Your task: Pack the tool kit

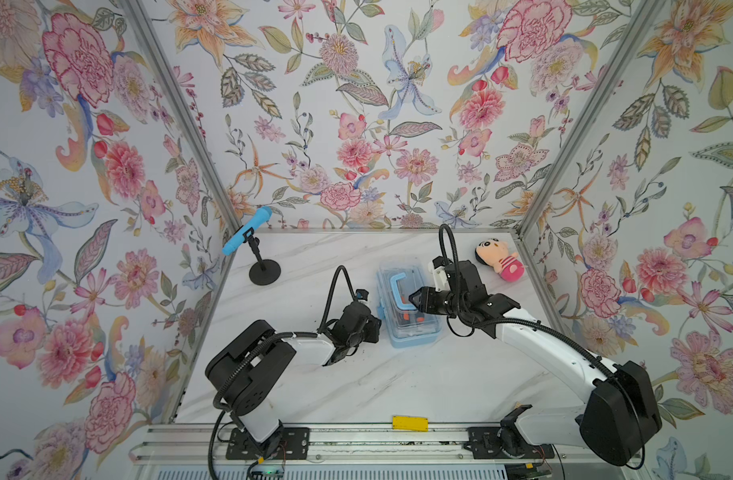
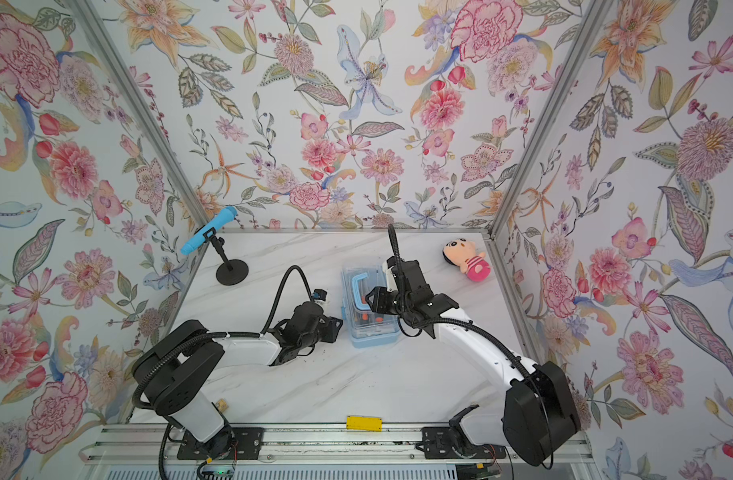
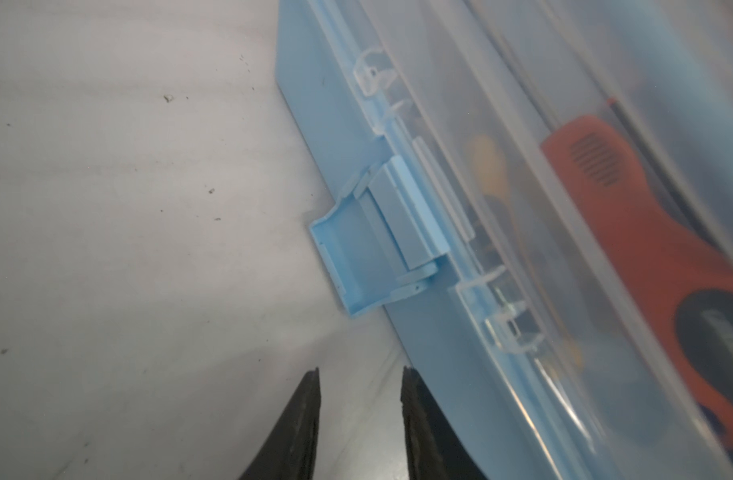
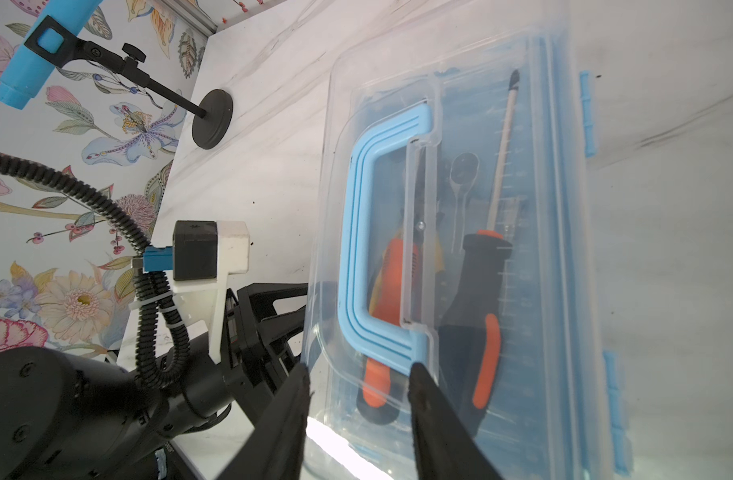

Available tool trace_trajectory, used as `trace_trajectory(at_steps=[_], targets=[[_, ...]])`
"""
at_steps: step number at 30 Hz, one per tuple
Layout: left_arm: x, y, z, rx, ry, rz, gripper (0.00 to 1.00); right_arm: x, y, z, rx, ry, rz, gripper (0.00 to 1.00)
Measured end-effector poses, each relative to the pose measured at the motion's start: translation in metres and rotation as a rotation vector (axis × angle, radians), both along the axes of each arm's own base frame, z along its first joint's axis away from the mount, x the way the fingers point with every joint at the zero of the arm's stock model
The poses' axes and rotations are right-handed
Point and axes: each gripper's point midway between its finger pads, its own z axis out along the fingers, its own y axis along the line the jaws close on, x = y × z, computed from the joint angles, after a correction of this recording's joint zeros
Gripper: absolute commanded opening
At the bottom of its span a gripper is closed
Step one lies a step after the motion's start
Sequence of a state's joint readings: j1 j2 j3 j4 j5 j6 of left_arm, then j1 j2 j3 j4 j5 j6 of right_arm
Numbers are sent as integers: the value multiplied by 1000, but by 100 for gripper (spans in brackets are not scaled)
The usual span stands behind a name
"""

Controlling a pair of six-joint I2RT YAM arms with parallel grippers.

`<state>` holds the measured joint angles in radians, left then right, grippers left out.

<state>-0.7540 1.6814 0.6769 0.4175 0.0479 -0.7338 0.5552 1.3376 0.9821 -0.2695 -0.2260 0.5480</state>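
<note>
Jaws partly parted and empty, the left claw [image 3: 358, 374] sits low beside the tool kit's [image 1: 410, 338] side latch [image 3: 356, 257]. The kit stands mid-tabletop [image 1: 398, 382], clear lid [image 4: 398, 62] down, screwdriver [image 4: 468, 299] and ratchet [image 4: 464, 166] inside. Over the lid, at the blue handle's [image 4: 356, 232] end, the right claw [image 4: 358, 370] hovers, likewise partly parted, gripping nothing.

Blue toy microphone [image 1: 247, 230] clipped tilted in a black stand [image 1: 264, 272], far-left corner of the white marble surface [image 1: 356, 386]. Pink plush doll [image 1: 500, 261] lying at its far-right corner. Yellow tag [image 1: 409, 423] mid near edge. Floral wallpaper [image 1: 356, 104] on three sides.
</note>
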Motion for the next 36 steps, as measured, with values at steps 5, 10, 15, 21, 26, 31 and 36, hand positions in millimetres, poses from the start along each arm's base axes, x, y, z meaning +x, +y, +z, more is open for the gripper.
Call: trace_trajectory(at_steps=[5,10,15,21,26,31,36], targets=[[1,-1,-1,-7,2,4,35,0,0,-2,-6,2,3,42],[-2,-3,-8,-1,13,-2,36,0,0,-3,-10,2,6,42],[-8,-11,-12,1,16,-22,39,0,-1,-3,-12,1,4,42],[-9,-18,-12,-12,-1,-33,39,0,-1,-3,-14,2,2,44],[-4,-17,-12,-7,-20,-14,39,0,-2,-3,-17,1,-1,44],[2,-17,-22,5,-33,7,37,1,-2,-3,-17,0,-2,44],[11,-18,-24,9,-64,36,36,1,-2,-4,-16,1,-2,44]])
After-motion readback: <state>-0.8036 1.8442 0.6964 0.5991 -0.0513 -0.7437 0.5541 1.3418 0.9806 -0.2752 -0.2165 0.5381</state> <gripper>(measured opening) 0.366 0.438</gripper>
